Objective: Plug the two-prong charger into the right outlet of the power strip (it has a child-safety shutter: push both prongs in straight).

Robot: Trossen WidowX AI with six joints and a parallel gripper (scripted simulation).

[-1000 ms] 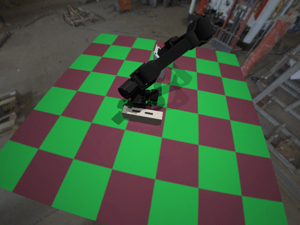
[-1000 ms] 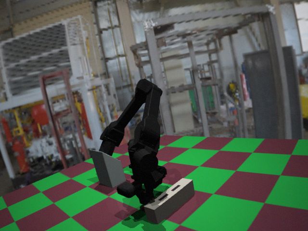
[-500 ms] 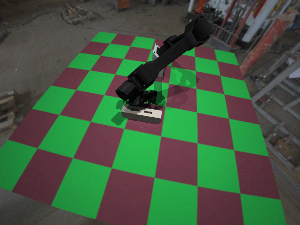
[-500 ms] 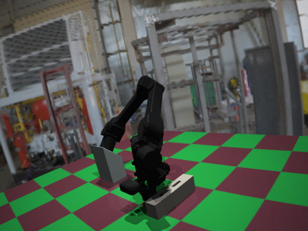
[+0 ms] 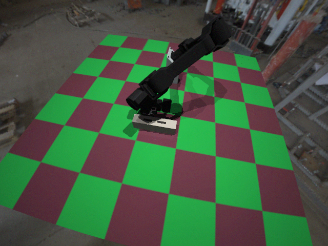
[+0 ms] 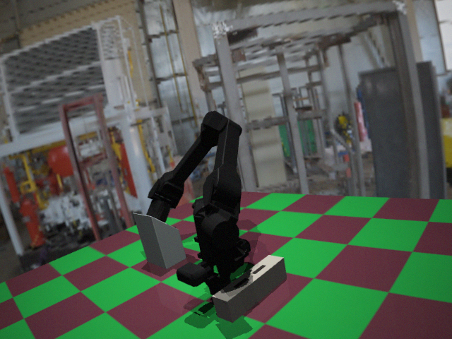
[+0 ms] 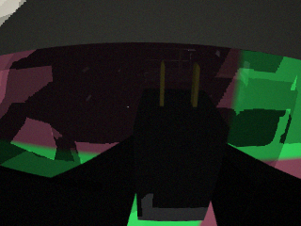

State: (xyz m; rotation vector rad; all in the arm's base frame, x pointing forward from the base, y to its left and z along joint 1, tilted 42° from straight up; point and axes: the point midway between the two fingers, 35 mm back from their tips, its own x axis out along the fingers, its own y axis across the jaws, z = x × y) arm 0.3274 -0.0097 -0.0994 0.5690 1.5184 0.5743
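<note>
The 2-prong charger (image 7: 179,134) sits between the 2 fingers of the gripper (image 5: 158,110) (image 6: 214,285) (image 7: 172,143), which press on the sides of its body; the fingers stand partly open, closed on the charger and kept apart by its width. Its prong end points away from the gripper, towards the upper part of the wrist view

The charger is a black block with a dark grey patch and strip at its near end. Its 2 prongs (image 7: 162,85) are thin, straight, dull yellow blades, side by side and parallel, both exposed outside the outlets

The power strip (image 5: 154,127) (image 6: 256,286) is a long, pale box lying on the green and maroon checkered surface (image 5: 195,133) (image 6: 341,302) (image 7: 268,80), with 2 dark slots along its top. The gripper is close beside it, at the long side nearer the arm (image 5: 182,60) (image 6: 228,157). In the top and exterior views the charger is too dark to tell from the gripper, so its exact gap from the strip cannot be told
</note>
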